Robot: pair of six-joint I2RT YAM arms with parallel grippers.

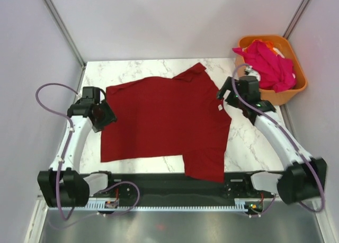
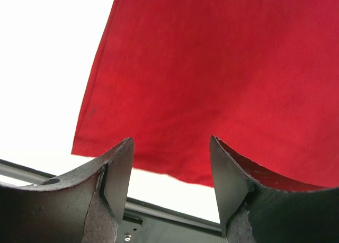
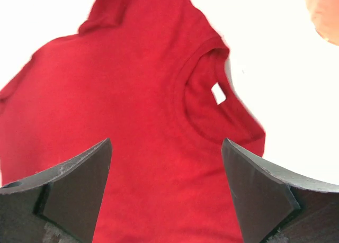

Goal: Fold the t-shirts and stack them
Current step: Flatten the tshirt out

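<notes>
Tub (image 1: pixel 288 92) at the table's (image 1: pixel 249 142) far right corner holds the pink shirt (image 1: pixel 270 63). The red shirt (image 1: pixel 164 121) lies spread flat mid-table, neck label (image 3: pixel 218 93) toward the right. Left gripper (image 2: pixel 170 169) at its hem and right gripper (image 3: pixel 167 185) at its collar both stand open, holding nothing.
</notes>
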